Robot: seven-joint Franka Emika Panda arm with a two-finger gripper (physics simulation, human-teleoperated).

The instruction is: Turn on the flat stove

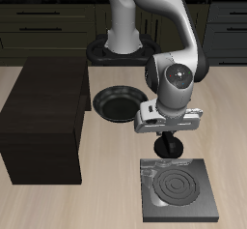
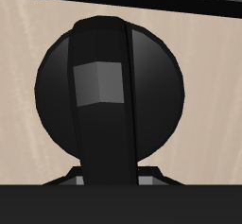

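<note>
A round black knob [image 2: 104, 81] fills most of the wrist view, seen head-on from very close. Across its face runs a raised black bar — the grip ridge — standing upright from the disc's upper rim down past its lower rim, where it meets a dark band along the frame's edge. A small grey square patch [image 2: 97, 84] sits on the bar, near the middle of the disc. Behind the knob lies the pale beige, faintly streaked wooden surface [image 2: 203, 95], visible on both sides of the disc. A dark strip — its nature cannot be told — slants across the opposite edge of the frame. Grey slivers show at the foot of the bar. The tips of the two tool fingers can be made out there, on either side of the bar.
</note>
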